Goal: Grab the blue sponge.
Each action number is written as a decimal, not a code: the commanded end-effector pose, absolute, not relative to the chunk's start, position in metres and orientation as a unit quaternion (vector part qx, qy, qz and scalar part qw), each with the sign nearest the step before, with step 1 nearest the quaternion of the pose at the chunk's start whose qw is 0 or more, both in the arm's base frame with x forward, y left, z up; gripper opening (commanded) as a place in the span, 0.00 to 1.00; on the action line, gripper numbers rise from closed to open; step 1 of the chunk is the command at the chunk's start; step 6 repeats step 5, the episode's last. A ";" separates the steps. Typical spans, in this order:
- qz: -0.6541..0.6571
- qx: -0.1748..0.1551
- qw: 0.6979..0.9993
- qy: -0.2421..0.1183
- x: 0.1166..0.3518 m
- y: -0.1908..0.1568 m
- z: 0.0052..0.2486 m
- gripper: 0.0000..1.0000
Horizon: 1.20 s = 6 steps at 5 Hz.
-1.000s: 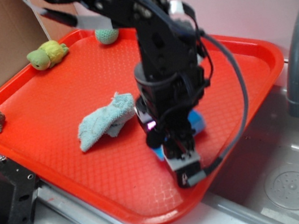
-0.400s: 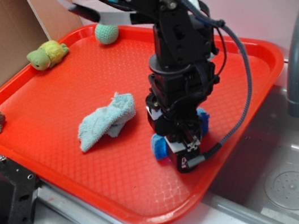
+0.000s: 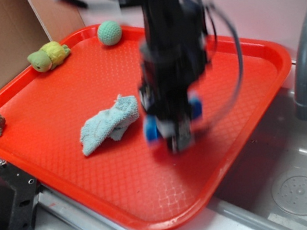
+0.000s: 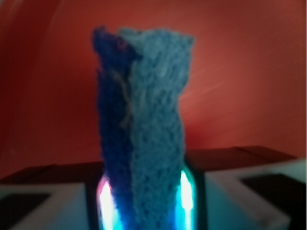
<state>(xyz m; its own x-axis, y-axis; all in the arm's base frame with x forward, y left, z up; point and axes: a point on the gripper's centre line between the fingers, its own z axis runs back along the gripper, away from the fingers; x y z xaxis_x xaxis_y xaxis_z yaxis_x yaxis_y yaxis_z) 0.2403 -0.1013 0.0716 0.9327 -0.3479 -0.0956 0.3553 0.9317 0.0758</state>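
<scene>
Clamped between the narrowed jaws of the gripper [image 3: 173, 128], the blue sponge [image 4: 144, 129] is seen squeezed thin in the wrist view, its dark blue layer on the left and paler layer on the right. On the exterior view the blurred arm is placed over the red tray [image 3: 47, 115], right of centre, just right of a pale knitted cloth [image 3: 108, 128]. Sponge ends [image 3: 151, 130] are shown on either side of the claw.

Motion blur smears the claw [image 3: 174, 132] — blue sponge [image 3: 151, 128] mostly hidden behind it.
</scene>
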 end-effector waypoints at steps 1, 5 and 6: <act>-0.023 0.089 0.996 0.019 0.243 -0.037 0.187 0.00; 0.036 0.038 0.998 -0.046 0.168 -0.001 0.174 0.00; 0.036 0.038 0.998 -0.046 0.168 -0.001 0.174 0.00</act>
